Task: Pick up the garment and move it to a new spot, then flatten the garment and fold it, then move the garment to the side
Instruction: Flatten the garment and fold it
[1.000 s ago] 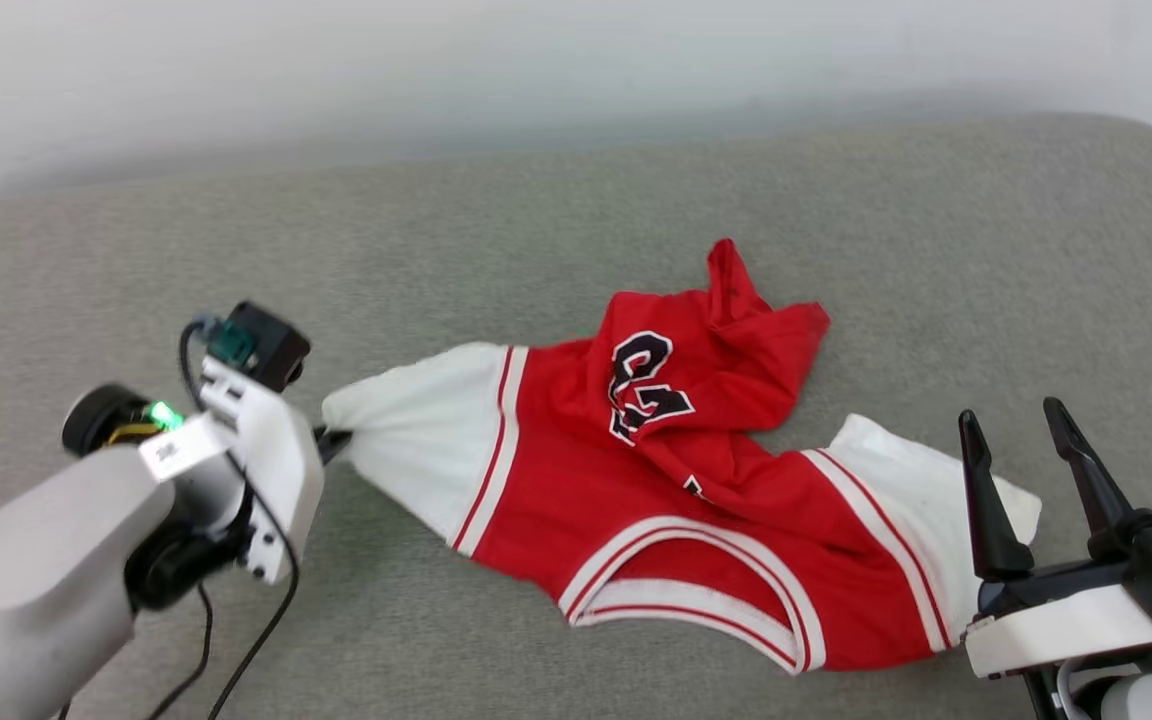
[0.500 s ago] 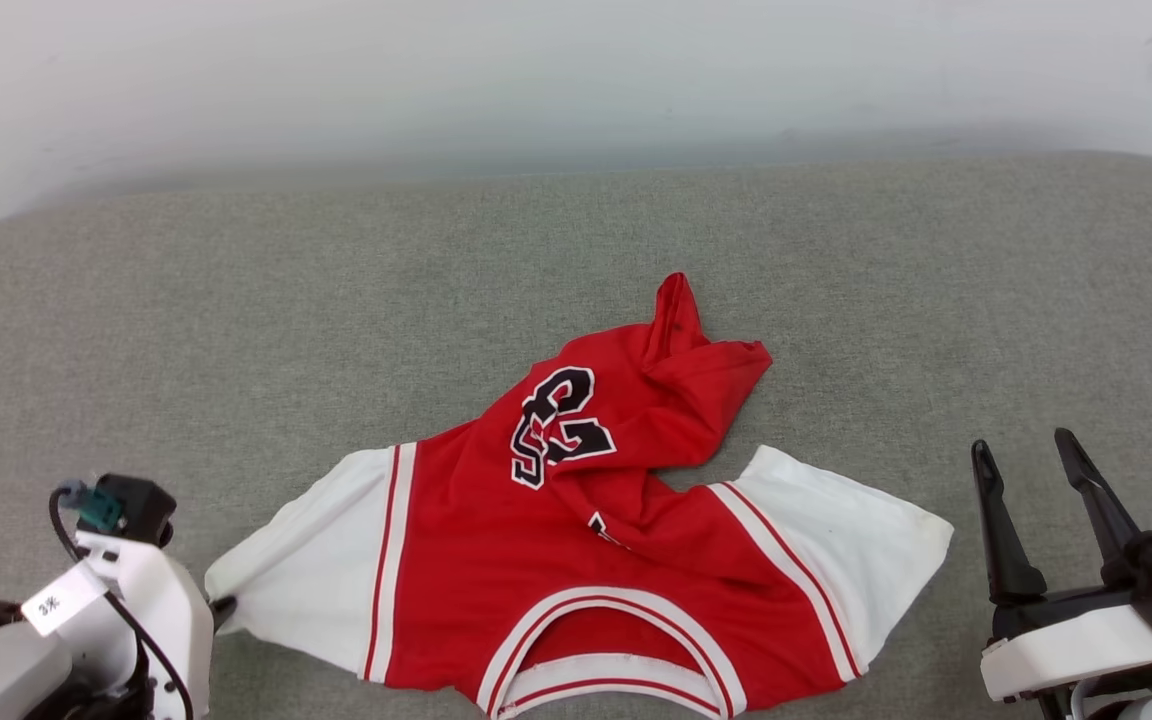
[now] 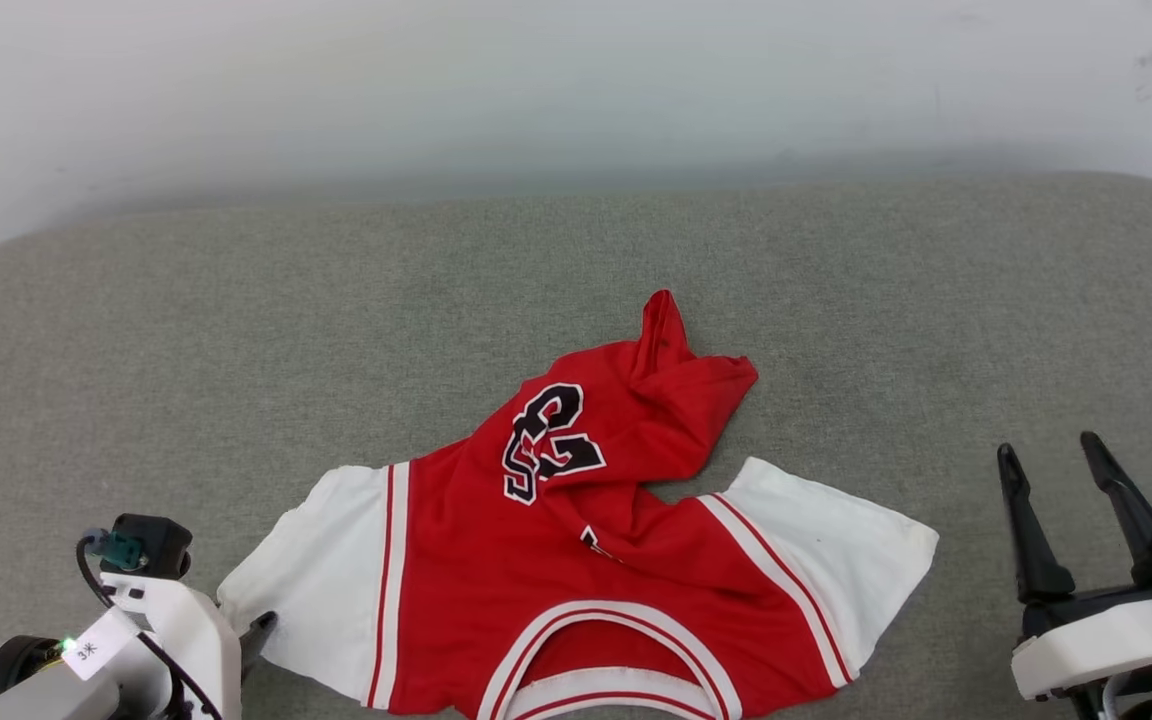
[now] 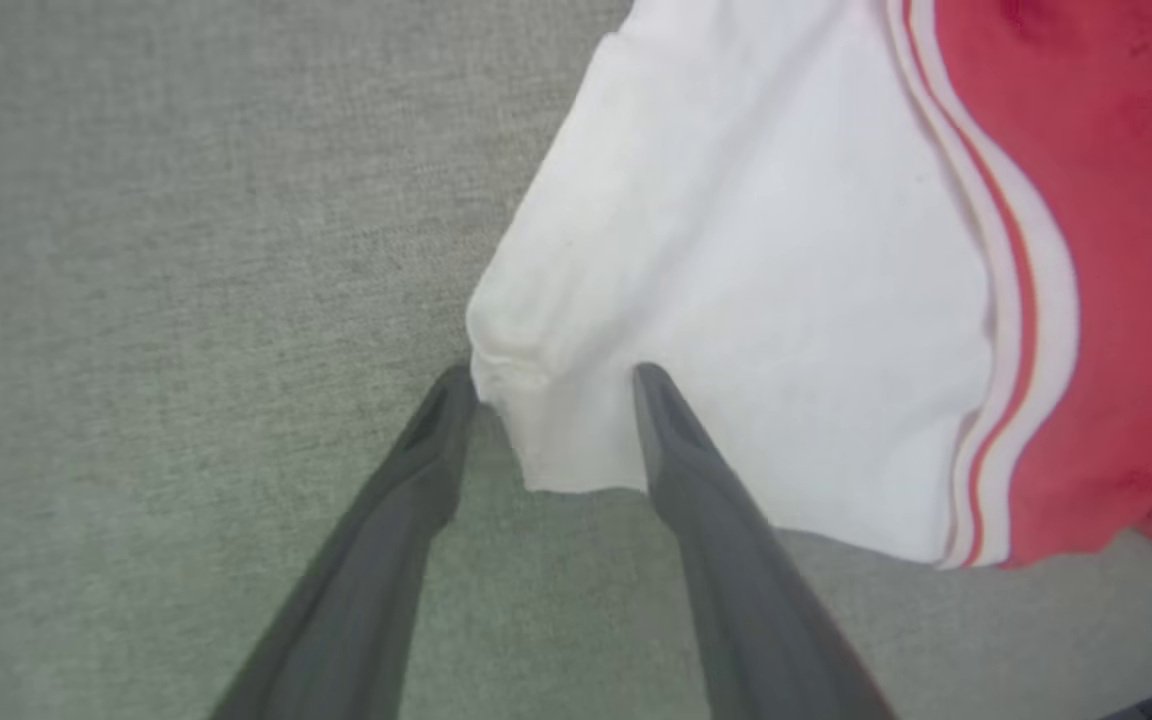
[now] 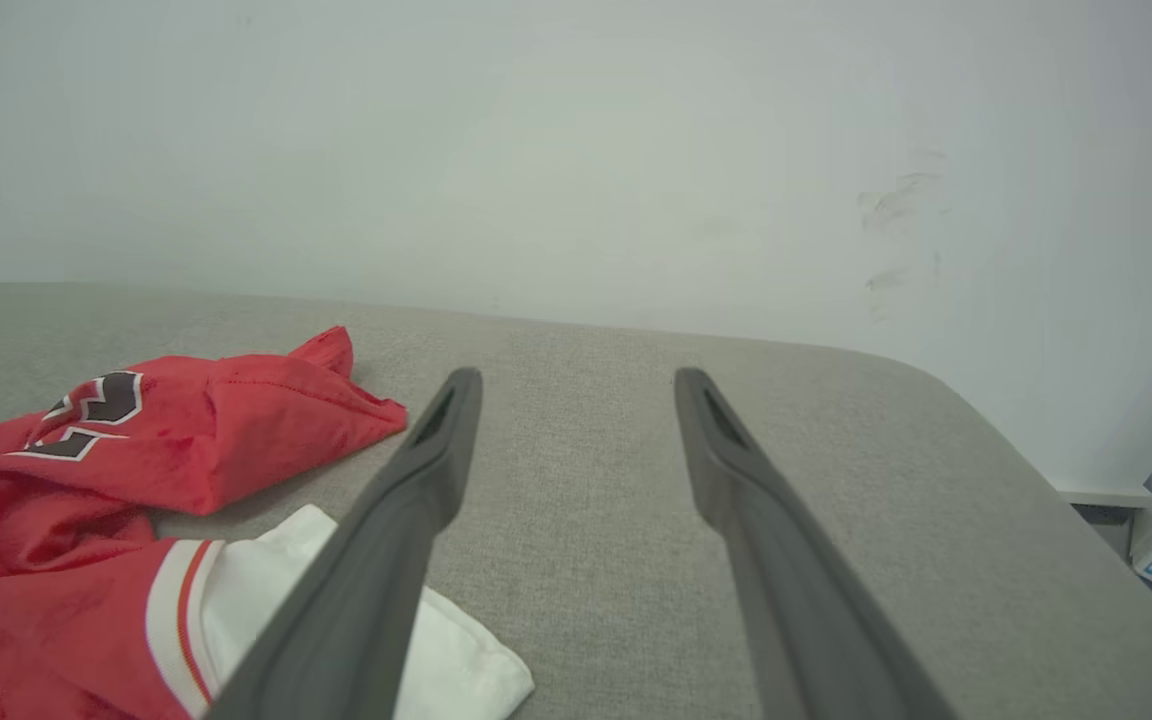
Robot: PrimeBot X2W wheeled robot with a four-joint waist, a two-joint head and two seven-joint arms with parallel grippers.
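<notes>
The garment [image 3: 576, 560], where is it?
– Rumpled on the grey cushion [image 3: 236, 350], near middle. Left gripper [image 4: 548, 378] at the cushion's near left, fingers parted astride a white sleeve corner [image 4: 546, 450], perhaps grazing it. Right gripper [image 3: 1046, 450] near right, spread.

The garment [image 3: 576, 560] is laid on the cushion [image 3: 236, 350], at its near middle. The sleeve corner on the left is found between the fingers of the left end effector [image 4: 551, 373]. The right end effector [image 3: 1048, 445] is set to the garment's right, apart from it.
</notes>
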